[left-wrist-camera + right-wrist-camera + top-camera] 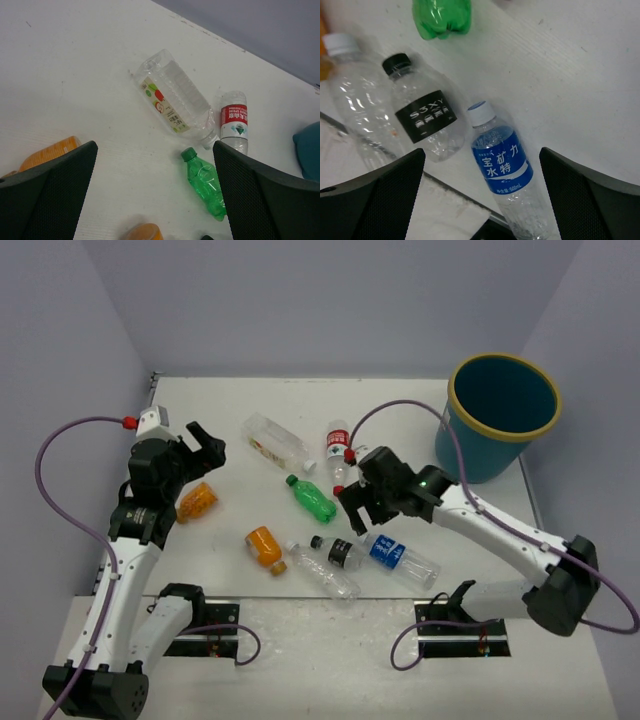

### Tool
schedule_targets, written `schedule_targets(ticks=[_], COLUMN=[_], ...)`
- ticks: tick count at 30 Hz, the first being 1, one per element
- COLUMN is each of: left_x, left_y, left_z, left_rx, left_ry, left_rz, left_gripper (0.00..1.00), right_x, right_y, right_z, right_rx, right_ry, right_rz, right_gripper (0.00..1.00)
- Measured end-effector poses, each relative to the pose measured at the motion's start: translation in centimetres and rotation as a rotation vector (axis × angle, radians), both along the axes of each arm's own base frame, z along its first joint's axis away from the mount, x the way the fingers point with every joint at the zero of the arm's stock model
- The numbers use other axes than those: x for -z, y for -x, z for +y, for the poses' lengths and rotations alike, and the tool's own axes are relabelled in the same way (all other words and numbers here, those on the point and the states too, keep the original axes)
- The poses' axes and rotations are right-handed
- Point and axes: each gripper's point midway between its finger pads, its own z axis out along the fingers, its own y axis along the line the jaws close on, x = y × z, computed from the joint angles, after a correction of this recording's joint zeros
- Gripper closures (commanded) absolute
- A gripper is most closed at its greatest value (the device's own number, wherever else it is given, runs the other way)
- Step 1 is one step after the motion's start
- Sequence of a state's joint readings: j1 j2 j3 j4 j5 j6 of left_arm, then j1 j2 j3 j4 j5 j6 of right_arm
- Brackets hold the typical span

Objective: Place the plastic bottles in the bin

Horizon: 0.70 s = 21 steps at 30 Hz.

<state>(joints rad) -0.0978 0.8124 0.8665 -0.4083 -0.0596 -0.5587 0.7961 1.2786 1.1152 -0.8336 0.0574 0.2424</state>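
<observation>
— Where are the plastic bottles [311, 498] lying?
— They are lying loose on the bench [200, 400], apart from the bin [480, 455] at its far right corner.
— And the arms?
— The left gripper [203, 445] is hovering, jaws spread wide, holding nothing. The right gripper [352, 512] is hanging over the blue-label bottle [502, 162], jaws equally wide and empty.
</observation>
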Motion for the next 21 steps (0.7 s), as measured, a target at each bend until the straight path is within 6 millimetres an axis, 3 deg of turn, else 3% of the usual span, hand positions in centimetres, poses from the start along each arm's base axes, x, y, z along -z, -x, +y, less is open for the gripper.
schedule_targets(ticks=[2, 5, 8, 15, 21], left_x=[0.1, 0.2, 0.4, 0.8, 0.8], left_y=[0.0, 0.0, 0.0, -0.1, -0.1], left_z=[0.0, 0.0, 0.0, 0.0, 0.0], left_rx=[0.001, 0.001, 0.001, 0.001, 0.001], left_ry=[0.000, 0.000, 0.000, -0.001, -0.001], left_rz=[0.001, 0.004, 0.009, 0.019, 0.019], left_gripper=[0.00, 0.00, 0.00, 0.00, 0.00], right_x=[2.6, 4.9, 5.3, 5.2, 8.4], right_y=[0.5, 1.0, 1.4, 1.8, 2.3], right_z=[-0.6, -2.4, -3.7, -4.1, -4.2], right_rx=[-0.033, -0.046, -0.054, -0.107, -0.165], right_ry=[0.125, 0.257, 0.296, 0.305, 0.391], right_rz=[0.030, 0.055, 0.053, 0.051, 0.149], right_gripper=[0.01, 0.01, 0.01, 0.01, 0.01])
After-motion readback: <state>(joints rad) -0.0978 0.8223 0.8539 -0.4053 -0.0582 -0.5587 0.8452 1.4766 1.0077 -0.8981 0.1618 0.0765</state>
